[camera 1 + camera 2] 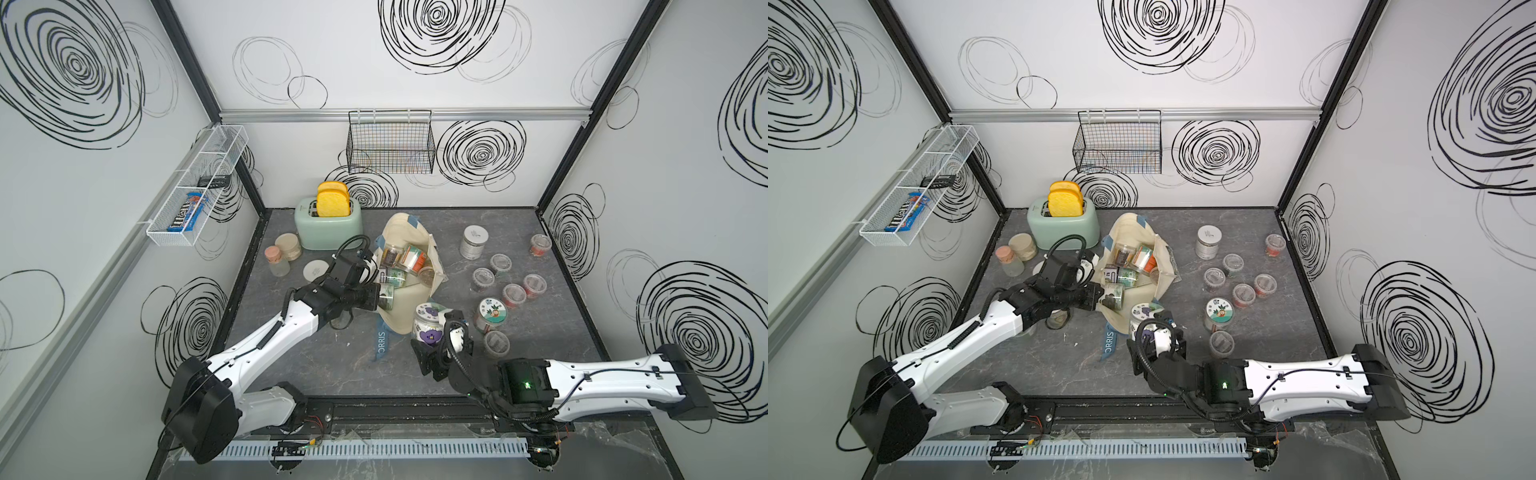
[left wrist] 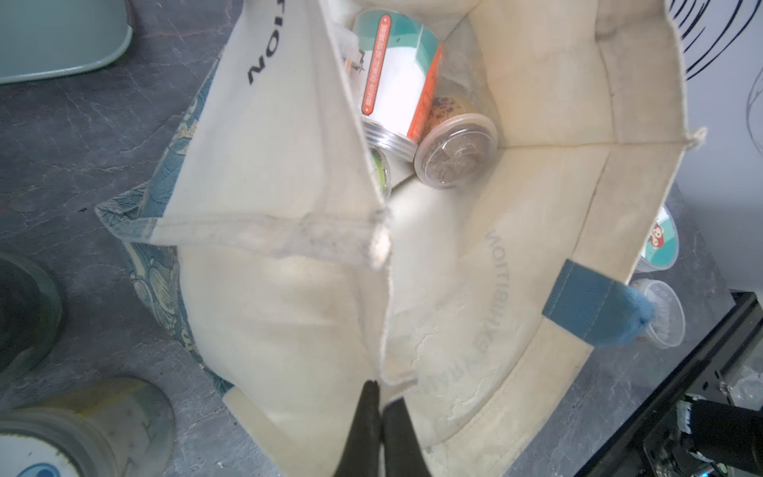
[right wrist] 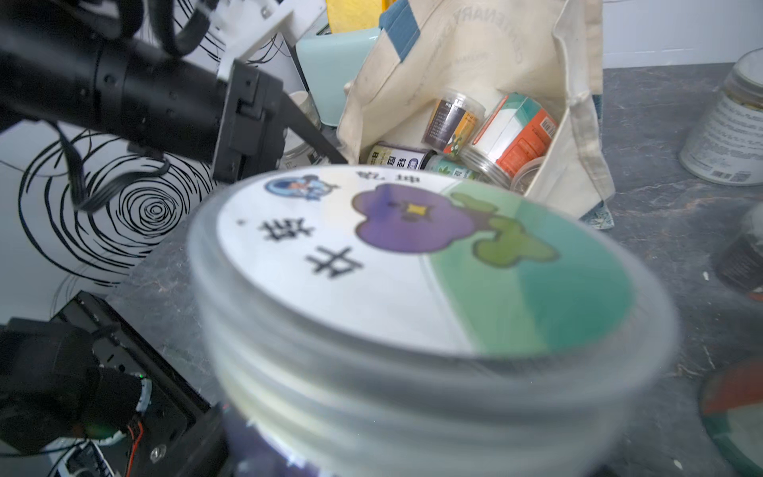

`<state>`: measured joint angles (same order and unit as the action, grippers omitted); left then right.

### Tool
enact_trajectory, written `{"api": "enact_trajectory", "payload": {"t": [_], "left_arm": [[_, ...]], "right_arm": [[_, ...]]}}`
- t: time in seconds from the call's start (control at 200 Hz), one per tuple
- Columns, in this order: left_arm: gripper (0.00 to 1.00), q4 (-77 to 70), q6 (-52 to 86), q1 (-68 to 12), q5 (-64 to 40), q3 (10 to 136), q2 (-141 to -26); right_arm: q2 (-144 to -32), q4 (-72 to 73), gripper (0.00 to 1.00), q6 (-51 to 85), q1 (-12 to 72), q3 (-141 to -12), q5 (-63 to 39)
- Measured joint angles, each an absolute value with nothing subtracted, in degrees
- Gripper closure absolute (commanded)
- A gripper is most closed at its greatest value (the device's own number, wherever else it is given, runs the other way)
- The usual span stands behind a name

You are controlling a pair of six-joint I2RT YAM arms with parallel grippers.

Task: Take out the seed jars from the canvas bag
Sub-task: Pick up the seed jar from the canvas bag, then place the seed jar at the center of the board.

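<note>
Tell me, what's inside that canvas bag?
The bag holds a dark-labelled jar, an orange-and-white jar, a green-labelled jar and a clear-lidded jar, among others. Anything beneath them or under the folded canvas is hidden.

Both top views: high over front edge of desk, tilted steeply down toward back wall, far, whole scene, nearly identical coverage. Left wrist view: close above canvas bag, looking into its mouth. Right wrist view: low, very near seed jar lid, facing bag mouth. All four share bag interior.
</note>
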<state>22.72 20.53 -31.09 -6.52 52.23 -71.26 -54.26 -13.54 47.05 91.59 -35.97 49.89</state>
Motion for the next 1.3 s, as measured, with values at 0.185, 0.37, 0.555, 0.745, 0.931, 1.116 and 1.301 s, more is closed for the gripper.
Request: {"api": "enact_trajectory", "payload": {"t": [0.185,0.37,0.555,0.745,0.931,1.116,1.301], "left_arm": [[0.95,23.4,19.9,-30.3,-6.6,53.3,-72.0],[0.95,24.0,19.6,-30.0,-6.6,53.9,-72.2],[0.95,24.2,19.5,-29.9,-6.7,54.5,-72.9],[0.95,24.8,19.5,-29.9,-6.6,55.2,-73.3],[0.95,25.0,19.5,-29.9,-6.6,55.3,-73.5],[0.95,25.1,19.5,-29.9,-6.6,55.4,-73.5],[0.95,25.2,19.5,-29.9,-6.5,55.5,-73.5]], "right_arm": [[-55.5,-20.8,0.33,58.4,95.8,-30.9,57.4],[-57.3,-27.1,0.33,71.4,95.3,-24.8,62.9],[-59.9,-27.2,0.33,78.0,90.8,-18.9,65.3],[-60.6,-15.2,0.33,72.5,83.9,-12.7,65.3],[-62.1,-3.2,0.33,63.9,78.8,-9.5,64.5],[-70.0,-0.3,0.33,61.7,78.0,-12.5,63.4],[-81.6,-0.6,0.30,63.7,78.1,-18.9,62.7]]}}
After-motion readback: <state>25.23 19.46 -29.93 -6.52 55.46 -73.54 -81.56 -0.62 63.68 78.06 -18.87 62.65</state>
